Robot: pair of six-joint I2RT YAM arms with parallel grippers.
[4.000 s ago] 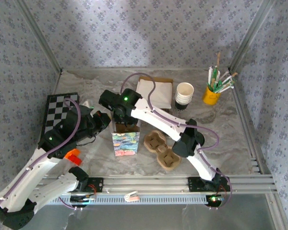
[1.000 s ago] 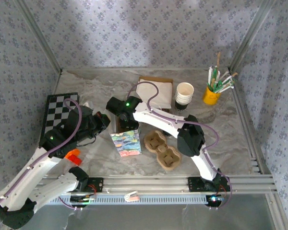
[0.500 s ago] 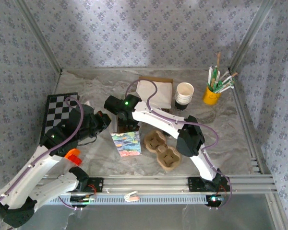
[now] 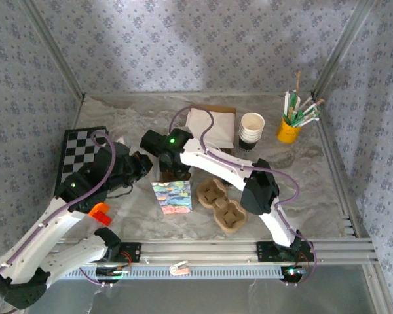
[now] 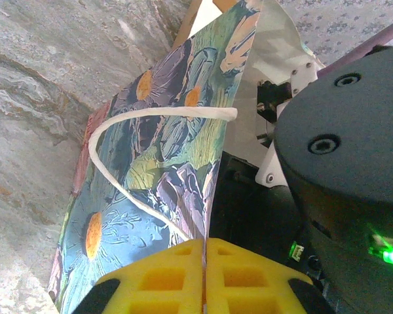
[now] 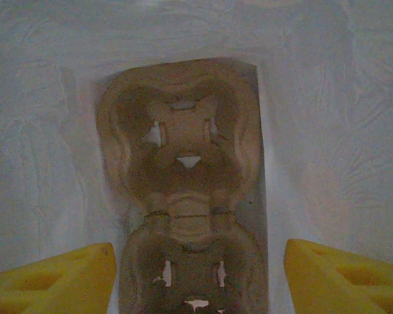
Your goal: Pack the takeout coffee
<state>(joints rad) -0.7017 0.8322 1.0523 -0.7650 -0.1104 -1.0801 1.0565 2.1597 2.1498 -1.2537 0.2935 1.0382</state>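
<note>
Left wrist, noted by A: left gripper [image 5: 203, 275] clenched on the bag [image 5: 150, 176], whose side edge runs straight into the seam between the pads. Handle [image 5: 164, 112] lies loose on the printed face.

B: Purpose?

A: My reading is that it pins one wall so the mouth stands open and the bag does not slide while the other arm works inside. Right arm [image 5: 340, 157] sits just beside that wall.

B: Right gripper [image 6: 196, 275]?

A: Released. Fingertips stand wide apart at the lower corners of the right wrist view, nothing between them. It looks down on a tray [image 6: 183, 137] lying flat on what I take for the bag's white floor, walls close round it.

B: Contents?

A: Bag: that tray. Its hollows are bare, white showing through the slots. Top external: second tray [image 4: 219, 204] on the table [image 4: 301, 190] just right of the bag, both hollows bare. Cup stack [image 4: 251, 131] farther back, lidless.

B: Coffee?

A: Cannot tell where it is; no hollow I can see carries it. Judgement: packing not yet done, and the cup has to be seated in the bagged tray.
</note>
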